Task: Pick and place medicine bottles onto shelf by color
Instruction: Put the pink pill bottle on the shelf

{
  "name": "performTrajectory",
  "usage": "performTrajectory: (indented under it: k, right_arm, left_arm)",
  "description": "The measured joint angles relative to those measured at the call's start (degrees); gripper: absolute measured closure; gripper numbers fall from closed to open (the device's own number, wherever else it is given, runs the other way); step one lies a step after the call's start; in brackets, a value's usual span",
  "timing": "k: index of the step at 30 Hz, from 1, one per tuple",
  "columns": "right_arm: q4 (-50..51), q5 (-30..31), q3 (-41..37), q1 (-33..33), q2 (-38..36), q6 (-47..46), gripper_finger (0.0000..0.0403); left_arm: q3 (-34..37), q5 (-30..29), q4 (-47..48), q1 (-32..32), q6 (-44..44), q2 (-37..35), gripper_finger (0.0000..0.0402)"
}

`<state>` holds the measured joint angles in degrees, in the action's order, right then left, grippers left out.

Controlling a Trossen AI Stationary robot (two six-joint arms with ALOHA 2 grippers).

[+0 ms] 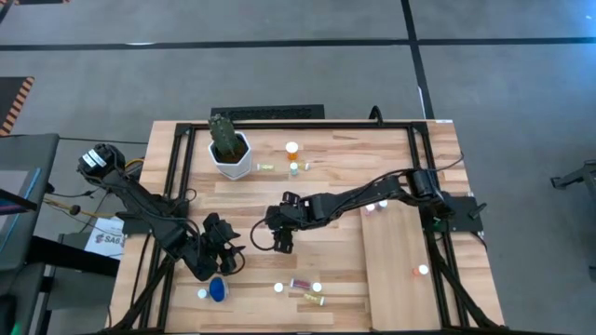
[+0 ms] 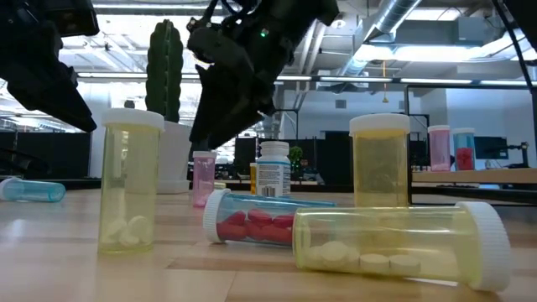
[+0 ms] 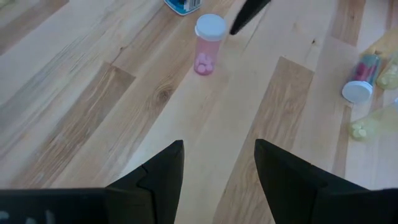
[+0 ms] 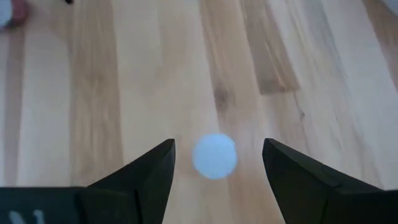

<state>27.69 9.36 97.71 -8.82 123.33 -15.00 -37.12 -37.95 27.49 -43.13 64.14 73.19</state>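
Note:
Medicine bottles stand and lie scattered on the planked table. A pink bottle [image 3: 208,43] with a white cap [image 4: 214,155] stands upright at mid-table. My right gripper [image 1: 282,240] hangs open just above it [image 2: 204,178], its fingers to either side of the cap, touching nothing. My left gripper [image 1: 223,253] waits open over bare wood to the left of it, tilted down. An orange bottle [image 1: 292,149] stands at the far side. The pale shelf panel [image 1: 396,270] lies at the right, with three small bottles [image 1: 376,205] on it.
A white pot with a cactus [image 1: 230,154] stands at the far left. Near the front edge are a blue bottle [image 1: 217,290], a lying red-filled bottle [image 2: 252,225], yellow bottles standing [image 2: 130,180] and lying [image 2: 394,247], and white-capped ones.

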Motion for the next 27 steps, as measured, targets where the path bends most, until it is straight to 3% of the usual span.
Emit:
performTrajectory:
  k: [27]
  right_arm:
    - [-0.3, -0.3, 0.1, -0.2, 3.0, -1.5, 0.0138]
  left_arm:
    - [0.0, 0.0, 0.0, 0.0, 0.0, 0.0, 0.0218]
